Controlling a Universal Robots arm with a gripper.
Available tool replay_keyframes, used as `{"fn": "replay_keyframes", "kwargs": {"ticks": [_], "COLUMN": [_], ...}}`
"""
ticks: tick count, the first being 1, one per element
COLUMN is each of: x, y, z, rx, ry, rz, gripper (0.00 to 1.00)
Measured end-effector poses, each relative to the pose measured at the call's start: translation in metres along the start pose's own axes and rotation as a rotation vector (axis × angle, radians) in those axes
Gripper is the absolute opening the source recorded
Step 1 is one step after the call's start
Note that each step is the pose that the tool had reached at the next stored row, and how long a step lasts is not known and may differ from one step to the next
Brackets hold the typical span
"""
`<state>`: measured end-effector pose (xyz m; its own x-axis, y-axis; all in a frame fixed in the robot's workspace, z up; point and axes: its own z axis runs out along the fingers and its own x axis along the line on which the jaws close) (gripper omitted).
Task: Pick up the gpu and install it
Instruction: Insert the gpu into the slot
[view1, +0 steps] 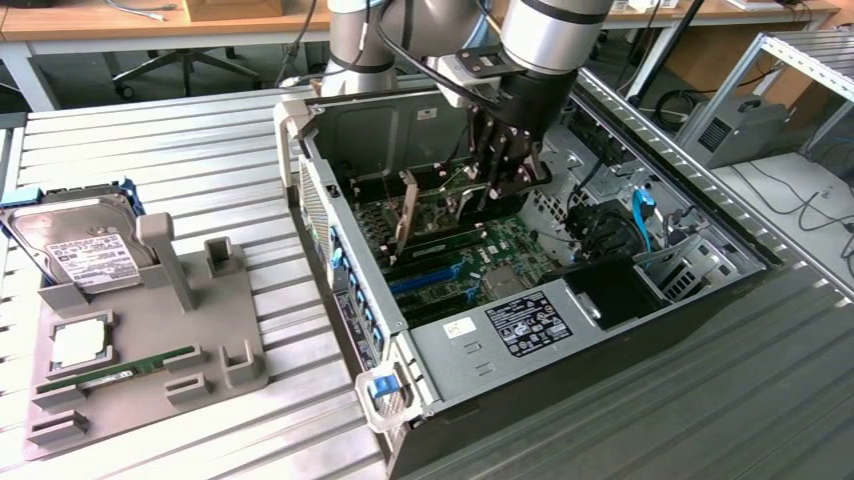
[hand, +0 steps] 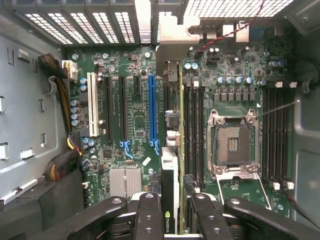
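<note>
My gripper (view1: 509, 172) reaches down into the open computer case (view1: 441, 350) and is shut on the gpu (view1: 447, 205). In the wrist view the gpu (hand: 170, 170) stands edge-on between the two black fingers (hand: 149, 215) of the gripper (hand: 172, 202). A green logo marks its near edge and its silvery bracket (hand: 172, 35) stands short of the rear slot openings. The card runs just beside the long blue slot (hand: 151, 107) on the green motherboard (hand: 120, 125), toward the CPU socket side. I cannot tell whether its edge sits in a slot or hangs just above one.
The empty CPU socket (hand: 232, 145) and black memory slots (hand: 195, 130) lie next to the card. Cable bundles (hand: 62, 100) run along the case wall. At the exterior view's left a grey tray (view1: 214, 330) holds a hard drive (view1: 80, 245), a CPU (view1: 78, 342) and a green memory stick (view1: 114, 370).
</note>
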<state>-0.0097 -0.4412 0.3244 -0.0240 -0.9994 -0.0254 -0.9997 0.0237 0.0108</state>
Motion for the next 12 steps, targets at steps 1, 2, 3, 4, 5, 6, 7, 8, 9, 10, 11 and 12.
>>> {"fn": "replay_keyframes", "kwargs": {"ticks": [1,2,3,4,5,6,7,8,9,10,11,12], "x": [0.0001,0.0002,0.0003,0.0004,0.0005,0.0006,0.0007,0.0009,0.0010,0.0011,0.0012,0.0012], "y": [0.0006,0.0011,0.0016,0.0023,0.0030,0.0039,0.0049,0.0056,0.0062,0.0068,0.0072,0.0076], "z": [0.0009,0.0016,0.0022,0.0030,0.0037,0.0046,0.0054,0.0060,0.0065,0.0072,0.0078,0.0082], "rx": [0.0006,0.0011,0.0015,0.0020,0.0024,0.0029,0.0035,0.0039,0.0042,0.0046,0.0048,0.0049], "ry": [0.0000,-0.0001,-0.0001,-0.0001,-0.0001,-0.0001,-0.0002,-0.0002,-0.0001,-0.0001,-0.0002,-0.0002], "rz": [0.000,0.000,-0.001,-0.001,-0.001,-0.001,-0.002,-0.002,-0.002,-0.003,-0.003,-0.003], "gripper": [0.27,0.27,0.27,0.27,0.27,0.27,0.27,0.27,0.27,0.27,0.27,0.27]}}
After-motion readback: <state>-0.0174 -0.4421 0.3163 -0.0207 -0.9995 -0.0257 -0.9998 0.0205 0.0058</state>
